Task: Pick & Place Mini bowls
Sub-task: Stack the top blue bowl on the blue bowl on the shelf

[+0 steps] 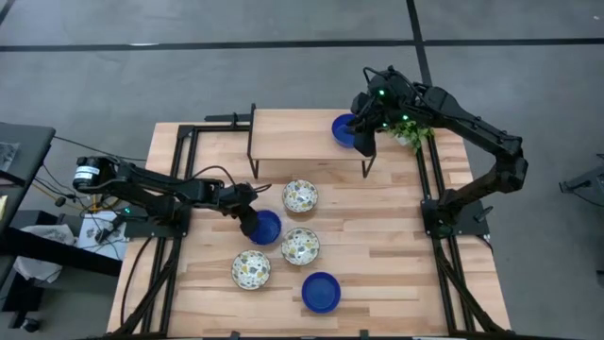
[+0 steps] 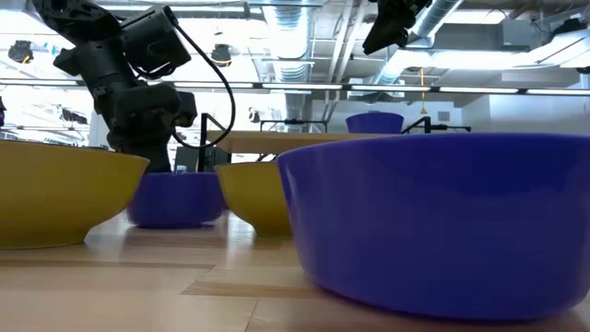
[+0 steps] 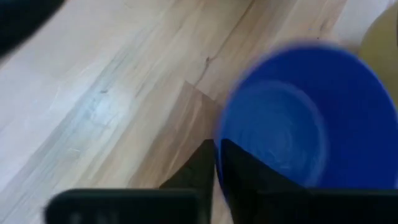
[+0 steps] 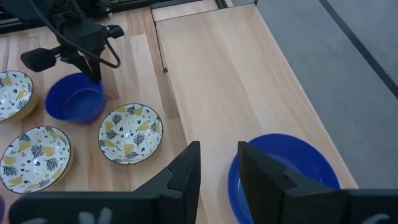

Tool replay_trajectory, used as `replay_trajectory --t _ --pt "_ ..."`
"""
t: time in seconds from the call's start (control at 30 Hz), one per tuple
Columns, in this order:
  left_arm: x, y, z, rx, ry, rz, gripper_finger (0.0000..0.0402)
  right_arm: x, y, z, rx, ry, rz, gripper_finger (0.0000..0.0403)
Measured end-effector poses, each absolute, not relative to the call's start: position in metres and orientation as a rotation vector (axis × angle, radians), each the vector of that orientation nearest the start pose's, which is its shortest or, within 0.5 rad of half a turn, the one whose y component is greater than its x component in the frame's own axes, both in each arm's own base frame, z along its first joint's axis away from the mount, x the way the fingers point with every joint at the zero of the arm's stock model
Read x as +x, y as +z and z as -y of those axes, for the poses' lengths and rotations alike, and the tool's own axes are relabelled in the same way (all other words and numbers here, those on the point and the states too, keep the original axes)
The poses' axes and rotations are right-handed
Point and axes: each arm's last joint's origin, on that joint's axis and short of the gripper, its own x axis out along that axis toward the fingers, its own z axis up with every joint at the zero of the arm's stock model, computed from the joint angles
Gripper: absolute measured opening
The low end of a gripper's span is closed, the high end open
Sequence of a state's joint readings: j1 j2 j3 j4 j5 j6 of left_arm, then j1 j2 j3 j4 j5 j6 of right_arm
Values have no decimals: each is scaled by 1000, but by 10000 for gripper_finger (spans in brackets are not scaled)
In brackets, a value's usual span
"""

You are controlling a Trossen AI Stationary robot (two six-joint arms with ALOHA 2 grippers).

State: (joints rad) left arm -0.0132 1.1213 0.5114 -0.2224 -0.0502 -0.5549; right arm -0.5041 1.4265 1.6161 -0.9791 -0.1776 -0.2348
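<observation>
Left end effector [image 1: 253,223] pinching rim of blue bowl [image 1: 266,228] mid-counter [image 1: 396,274], right end effector [image 1: 362,138] spread over blue bowl on the raised shelf [image 1: 293,142] at far edge, three patterned bowls [image 1: 300,196] and another blue one nearby

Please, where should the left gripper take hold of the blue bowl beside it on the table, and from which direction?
Grip the blue bowl by its thin rim on the side nearest the left gripper, coming from above with one finger inside the wall and one outside. It sits upright and open, and patterned bowls crowd its far side.
</observation>
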Motion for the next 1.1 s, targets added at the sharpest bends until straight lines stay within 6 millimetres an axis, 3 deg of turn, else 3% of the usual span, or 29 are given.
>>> replay_trajectory --t 0.33,0.83,1.1 --pt "205 182 1 -504 261 -777 7 247 402 130 44 -218 -776 98" --pt "182 222 0 -582 248 -530 7 247 401 130 44 -212 -776 98" --pt "176 232 -1 -650 265 -465 7 255 403 118 18 -169 -755 98"
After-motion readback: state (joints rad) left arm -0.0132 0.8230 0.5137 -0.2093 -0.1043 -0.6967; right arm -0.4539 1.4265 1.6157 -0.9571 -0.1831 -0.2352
